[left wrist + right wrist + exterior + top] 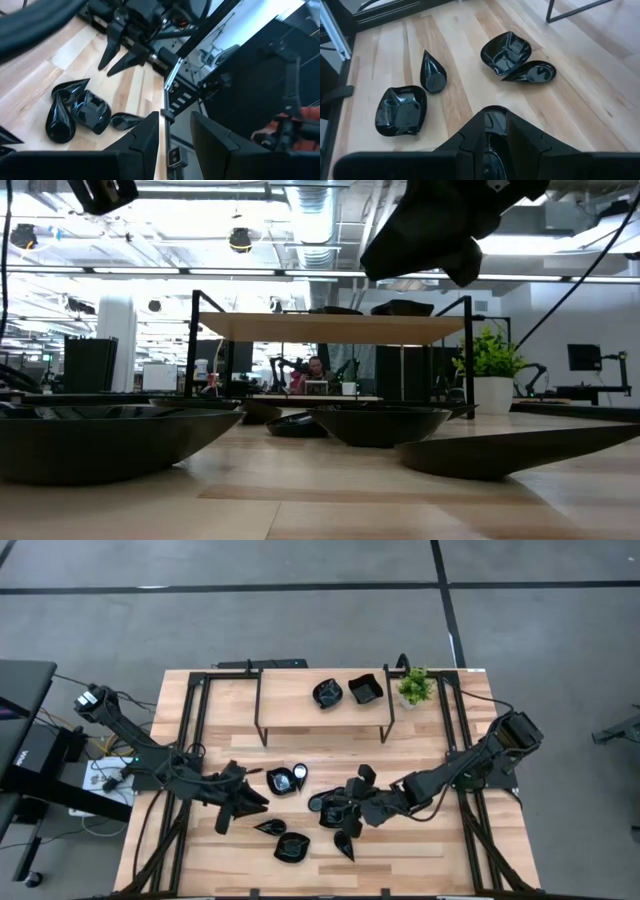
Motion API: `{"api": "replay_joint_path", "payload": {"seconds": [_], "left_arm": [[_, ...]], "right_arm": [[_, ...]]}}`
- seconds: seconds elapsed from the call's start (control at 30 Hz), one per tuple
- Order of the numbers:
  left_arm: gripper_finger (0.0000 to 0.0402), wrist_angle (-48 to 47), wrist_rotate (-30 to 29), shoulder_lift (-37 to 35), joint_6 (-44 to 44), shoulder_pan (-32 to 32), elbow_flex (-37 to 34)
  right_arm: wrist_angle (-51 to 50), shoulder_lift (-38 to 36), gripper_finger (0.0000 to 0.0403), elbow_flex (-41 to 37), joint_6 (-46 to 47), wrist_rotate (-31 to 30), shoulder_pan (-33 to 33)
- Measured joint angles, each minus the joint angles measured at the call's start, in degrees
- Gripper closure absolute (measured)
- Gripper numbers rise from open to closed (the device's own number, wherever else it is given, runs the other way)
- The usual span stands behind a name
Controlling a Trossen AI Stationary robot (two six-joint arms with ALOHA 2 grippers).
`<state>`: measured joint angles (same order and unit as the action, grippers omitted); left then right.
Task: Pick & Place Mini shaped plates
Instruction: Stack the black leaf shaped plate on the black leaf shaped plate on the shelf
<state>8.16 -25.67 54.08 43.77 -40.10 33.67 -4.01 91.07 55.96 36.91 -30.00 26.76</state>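
- The mini shaped plates [335, 815] are small, shiny and black. Most sit in a bunch on the front half of the bench [440, 860]. Two more sit on the shelf [290, 710] at the back.
- They look light and hard. I think they are slippery and could chip if dropped.
- Best to pinch one by its thin rim, not its smooth middle.
- The teardrop plate [433, 75] is long, with one pointy tip. Its long line runs from the round end to that tip, which points away from the right tool [495, 132].
- The right tool hangs above the plates, holding nothing.
- The left tool [175, 135] hangs over the bench's front part, holding nothing, its fingers a little apart.
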Motion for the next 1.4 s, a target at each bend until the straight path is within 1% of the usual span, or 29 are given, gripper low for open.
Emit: {"api": "replay_joint_path", "payload": {"seconds": [0.43, 1.1, 1.27, 1.4], "left_arm": [[0.0289, 0.14, 0.02, -5.56, 0.02, 0.00, 0.00], [0.0289, 0.89, 0.02, -6.02, 0.01, 0.00, 0.00], [0.0289, 0.92, 0.02, -6.02, 0.00, 0.00, 0.00], [0.0289, 0.92, 0.02, -6.00, 0.01, 0.01, 0.00]], "right_arm": [[-0.15, 0.00, 0.0328, 0.00, 0.06, 0.09, 0.22], [-0.30, -0.12, 0.0328, 0.00, 0.18, 0.48, 0.66], [-1.26, -2.73, 0.0328, 0.00, 0.04, 3.07, 0.96], [-5.66, -6.13, 0.0328, 0.00, 0.05, 3.04, 2.11]]}}
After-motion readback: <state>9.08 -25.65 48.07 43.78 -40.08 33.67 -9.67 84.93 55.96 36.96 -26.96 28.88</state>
